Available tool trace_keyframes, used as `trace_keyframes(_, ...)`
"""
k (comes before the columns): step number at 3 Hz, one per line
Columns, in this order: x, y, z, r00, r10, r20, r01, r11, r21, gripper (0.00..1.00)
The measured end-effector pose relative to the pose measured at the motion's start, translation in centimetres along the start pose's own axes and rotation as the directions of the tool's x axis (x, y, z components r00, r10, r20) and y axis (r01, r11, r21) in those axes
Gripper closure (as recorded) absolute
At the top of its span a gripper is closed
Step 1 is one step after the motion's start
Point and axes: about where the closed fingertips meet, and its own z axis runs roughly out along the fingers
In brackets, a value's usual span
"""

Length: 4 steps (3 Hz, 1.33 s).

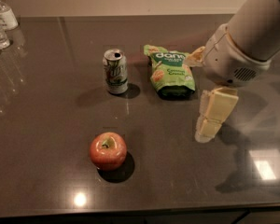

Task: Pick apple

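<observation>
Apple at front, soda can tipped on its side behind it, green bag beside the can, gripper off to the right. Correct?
No: the soda can stands upright, as the camera view shows. The apple is at front, the green bag beside the can, the gripper off to the right.

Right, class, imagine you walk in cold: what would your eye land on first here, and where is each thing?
The bulky white robot arm at the right, with its gripper hanging over the dark table. Next, the red-orange apple, alone near the front edge and well left of the gripper. Farther back sit a soda can and a green snack bag, side by side.
</observation>
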Motion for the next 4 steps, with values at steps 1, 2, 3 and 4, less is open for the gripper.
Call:
trace_keyframes(1, -1.7, 0.2, 2.2, 0.999, -0.031, 0.03, 0.032, 0.9989, -0.034, 0.0)
trace_keyframes(2, -3.7, 0.5, 4.4, 0.996, -0.055, 0.063, 0.059, 0.9961, -0.066, 0.0)
trace_keyframes(3, -5.7, 1.1, 6.2, 0.992, -0.061, 0.109, 0.072, 0.9925, -0.099, 0.0)
trace_keyframes(4, -7.6, 2.4, 7.6, 0.985, -0.077, 0.152, 0.095, 0.9885, -0.118, 0.0)
